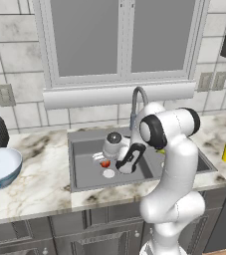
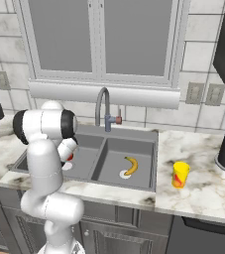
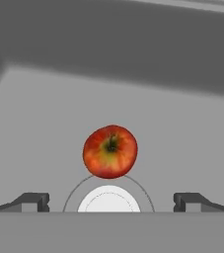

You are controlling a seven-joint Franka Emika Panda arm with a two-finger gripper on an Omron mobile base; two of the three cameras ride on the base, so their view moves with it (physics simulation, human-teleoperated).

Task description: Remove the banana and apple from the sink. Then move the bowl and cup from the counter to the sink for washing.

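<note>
The robot's two-finger hand [image 3: 108, 201] hangs low in the left basin of the dark grey double-basin sink [image 1: 84, 177], its jaws spread wide and holding nothing; both dark fingertips [image 3: 32, 201] rise at the bottom of the hand view. Centred between them, a little further on, sits the small round red apple [image 3: 110, 151], stem side up, against the edge of the round white drain [image 3: 108, 200]. In the left base view the apple [image 1: 105, 163] shows at centre frame, just beside the hand.

The step in hand looks like taking the apple. To do it well, advance straight until the fruit's widest part lies between the pads, then close gently, since a round apple may roll off on the smooth basin floor.

The curved yellow banana [image 2: 131, 165] lies in the other basin. The wide pale-blue bowl [image 1: 0, 167] rests at the left edge on the white marble surface [image 1: 40, 191], and the small yellow cup [image 2: 180, 174] stands right of the sink.
</note>
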